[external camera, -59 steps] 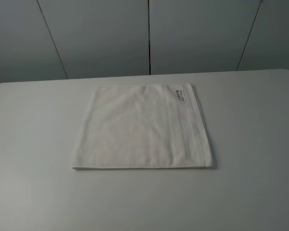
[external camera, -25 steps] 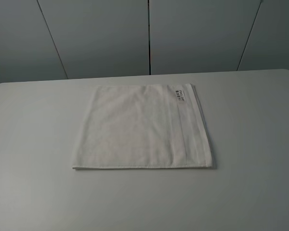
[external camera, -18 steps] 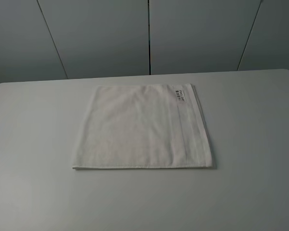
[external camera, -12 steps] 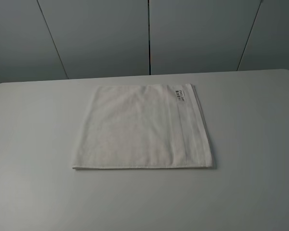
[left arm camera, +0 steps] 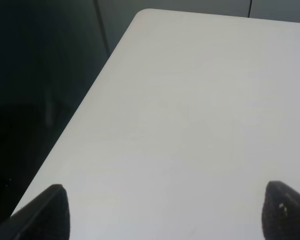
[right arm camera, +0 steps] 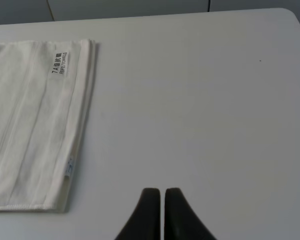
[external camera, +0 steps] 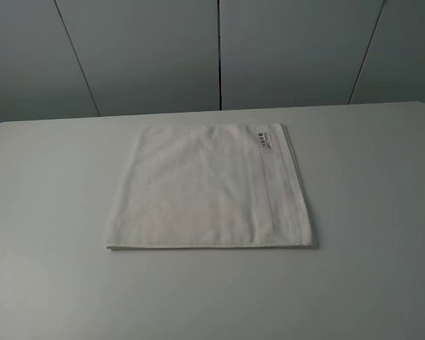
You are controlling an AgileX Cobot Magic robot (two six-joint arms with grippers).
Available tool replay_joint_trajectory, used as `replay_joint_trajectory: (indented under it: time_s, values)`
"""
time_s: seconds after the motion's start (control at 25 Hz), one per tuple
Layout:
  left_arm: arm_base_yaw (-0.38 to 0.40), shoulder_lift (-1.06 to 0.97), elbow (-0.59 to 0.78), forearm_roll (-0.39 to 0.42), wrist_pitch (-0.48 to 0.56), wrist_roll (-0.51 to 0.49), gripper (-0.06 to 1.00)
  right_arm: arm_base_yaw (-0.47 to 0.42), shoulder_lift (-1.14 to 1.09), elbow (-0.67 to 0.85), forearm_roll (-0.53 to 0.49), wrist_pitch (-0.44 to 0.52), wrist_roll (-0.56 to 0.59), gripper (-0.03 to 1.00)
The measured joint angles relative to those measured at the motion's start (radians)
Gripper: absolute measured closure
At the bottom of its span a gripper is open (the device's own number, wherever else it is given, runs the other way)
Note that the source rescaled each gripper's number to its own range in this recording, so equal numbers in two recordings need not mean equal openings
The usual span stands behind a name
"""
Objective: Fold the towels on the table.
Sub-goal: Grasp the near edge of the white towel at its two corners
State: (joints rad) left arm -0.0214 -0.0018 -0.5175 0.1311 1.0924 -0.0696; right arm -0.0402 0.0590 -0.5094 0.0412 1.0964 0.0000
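Right wrist: towel (right arm camera: pixel 35 125) lies apart from closed right end effector (right arm camera: pixel 162 196).

Towel (external camera: pixel 198 188): plain white terry, with a border band (external camera: pixel 280 191) of parallel woven stripes in the same white along one side. Label (external camera: pixel 264 139): white, printed with dark characters. Table (external camera: pixel 49 283): uniform matte white to light grey, unpatterned. Wall panels (external camera: pixel 149 49): flat grey, divided by thin dark seams. Left gripper (left arm camera: pixel 167 212) and right gripper (right arm camera: pixel 162 202): plain black
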Motion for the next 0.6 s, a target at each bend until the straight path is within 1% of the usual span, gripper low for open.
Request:
replay_joint_trajectory:
  time_s: [0.6]
  values:
    - [0.000,0.000,0.000,-0.002,0.000,0.000,-0.06,0.000,0.000,0.000,0.012,0.000,0.000,0.97]
